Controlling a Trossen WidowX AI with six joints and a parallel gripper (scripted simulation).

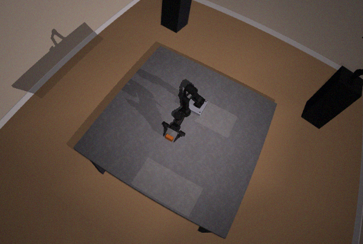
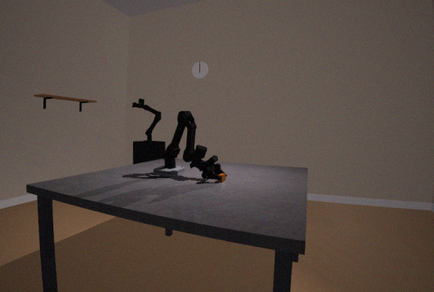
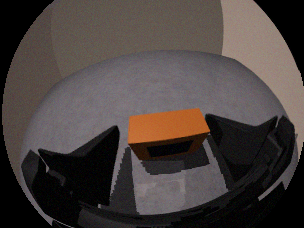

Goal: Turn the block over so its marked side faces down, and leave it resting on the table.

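Observation:
The orange block [image 1: 169, 137] [image 2: 222, 177] [image 3: 170, 129] appears to rest on the grey table [image 1: 226, 156] [image 2: 249, 201] [image 3: 165, 75] in front of the arm. In the wrist view, its plain orange face is up and its dark rectangular mark [image 3: 170, 148] is on the side facing the wrist camera, towards the arm. My gripper [image 1: 169, 138] [image 3: 163, 124] is open wide and low over the table. Its two dark fingers stand on either side of the block, with the right one very near the block's end. The block's underside and far side are hidden.
The arm's white base plate [image 1: 201, 110] [image 2: 174, 169] stands behind the gripper. Paler rectangular patches [image 1: 168, 185] [image 1: 218, 120] show on the table top. Black pedestals [image 1: 177, 4] [image 1: 330, 102] stand off the table, and the exterior view shows another arm [image 2: 155, 120] on one.

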